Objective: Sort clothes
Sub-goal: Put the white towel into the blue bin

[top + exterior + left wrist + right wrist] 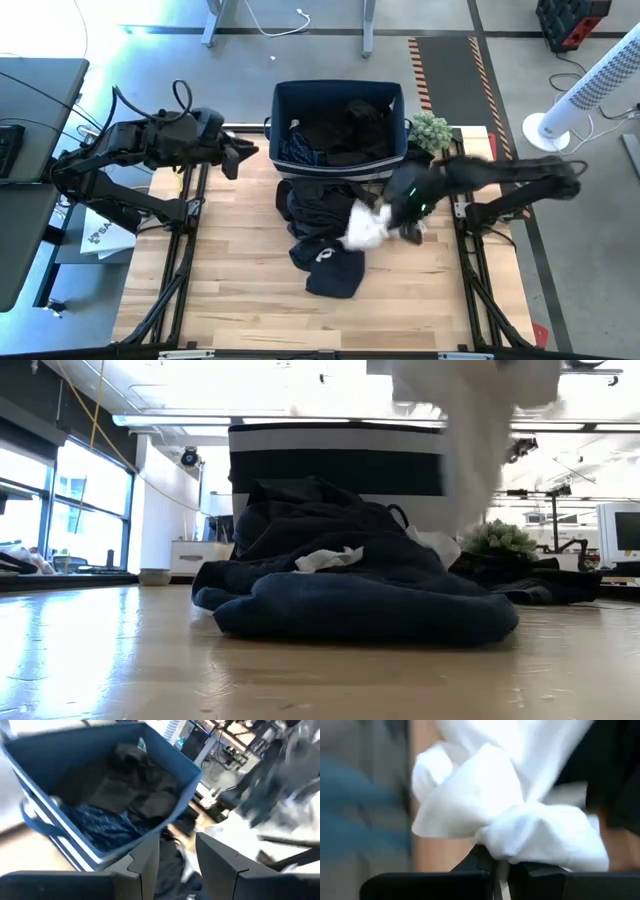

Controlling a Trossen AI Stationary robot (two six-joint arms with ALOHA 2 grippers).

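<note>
A white garment (365, 228) hangs from my right gripper (405, 205), which is shut on it over the right side of a dark pile of clothes (325, 235). The pile lies on the table in front of the dark blue bin (340, 92). The bin holds black garments and a navy dotted one (100, 822). In the low view the white garment (480, 450) hangs blurred above the pile (360, 595), and another white piece (330, 558) lies on top of the pile. My left gripper (245, 155) is open and empty in the air beside the bin's left wall. My right gripper pinches a bunched fold of the white garment (520, 832) between its two fingers (485, 865), with several layers gathered at the hold. The cloth is lifted and hangs slack below the gripper, over the dark pile. I cannot tell whether its lower end touches the pile.
A small green plant (430, 130) stands at the bin's right corner. Bare wooden table (230, 270) lies left of and in front of the pile. Dark frame rails (190, 250) run along both sides of the table.
</note>
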